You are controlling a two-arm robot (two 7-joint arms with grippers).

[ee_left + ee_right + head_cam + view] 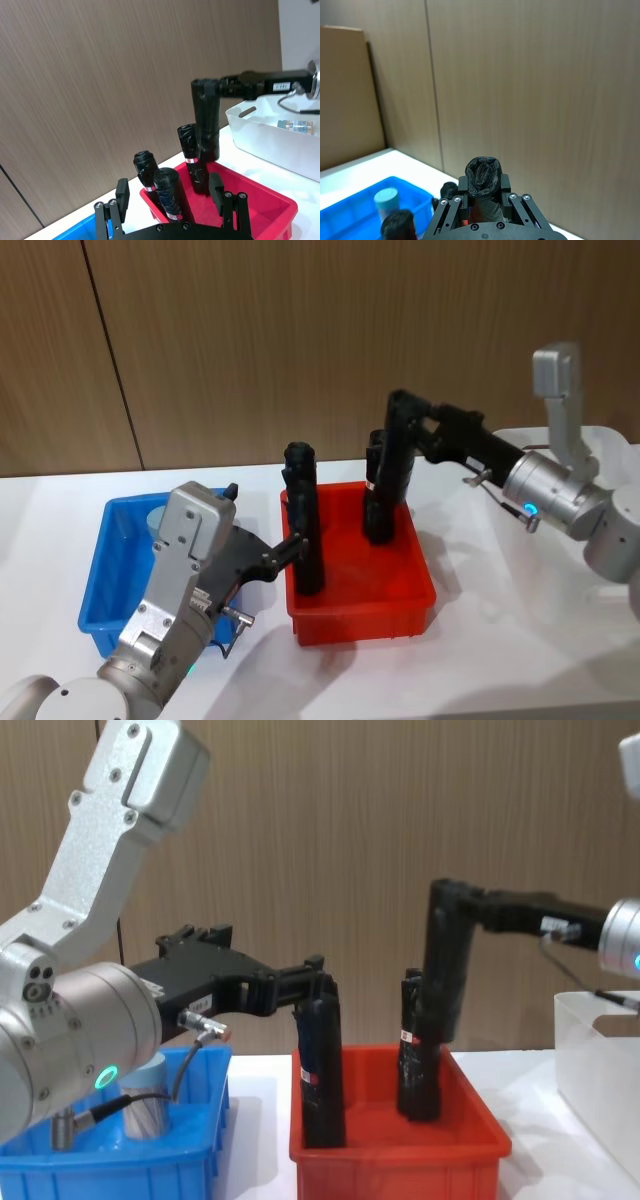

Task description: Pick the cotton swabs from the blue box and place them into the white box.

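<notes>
One tub of cotton swabs stands in the blue box, left of the red bin, which holds three upright black rolls. The right gripper, fingers clamped on a fourth roll, holds it raised above that bin. The left gripper, fingers apart, sits at the bin's left side; the white box stands to its right.

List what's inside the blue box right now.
The blue box holds the cotton swabs, a tub with a pale lid standing upright near its back. The left gripper and its arm cover the box's right side, so anything there is hidden.
</notes>
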